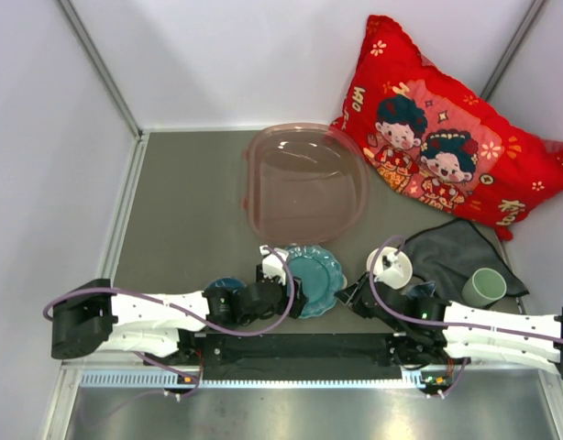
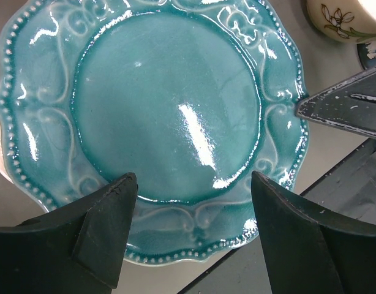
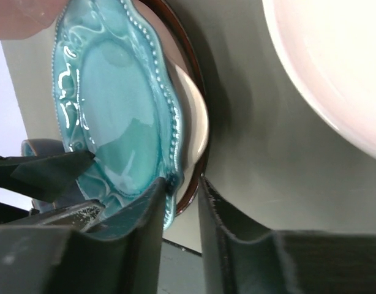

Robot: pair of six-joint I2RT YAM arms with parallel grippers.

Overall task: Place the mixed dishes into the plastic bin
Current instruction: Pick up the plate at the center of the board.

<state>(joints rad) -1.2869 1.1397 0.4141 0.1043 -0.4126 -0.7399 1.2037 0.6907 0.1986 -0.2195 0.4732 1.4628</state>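
Observation:
The teal scalloped plate [image 1: 314, 280] [image 2: 169, 104] [image 3: 114, 116] lies on top of a cream plate [image 3: 197, 122] and a brown-rimmed one, near the table's front edge. My left gripper [image 1: 283, 280] [image 2: 194, 184] is open, its fingers spread at the plate's left rim. My right gripper [image 1: 353, 297] [image 3: 182, 190] is at the plate's right edge, jaws narrowed onto the stack's rim: one finger on the teal rim, the other against the brown rim. The plastic bin [image 1: 263, 197] stands behind, with no dishes showing inside. Also on the table are a white cup [image 1: 390, 268], a pale green cup [image 1: 483, 287] and a blue bowl [image 1: 223, 291].
A red cartoon-print pillow [image 1: 447, 137] leans at the back right. A dark grey cloth [image 1: 451, 249] lies under the pale green cup. White walls close the table in on the left, back and right. The flower-print white cup [image 2: 344, 18] stands close to the plate's right.

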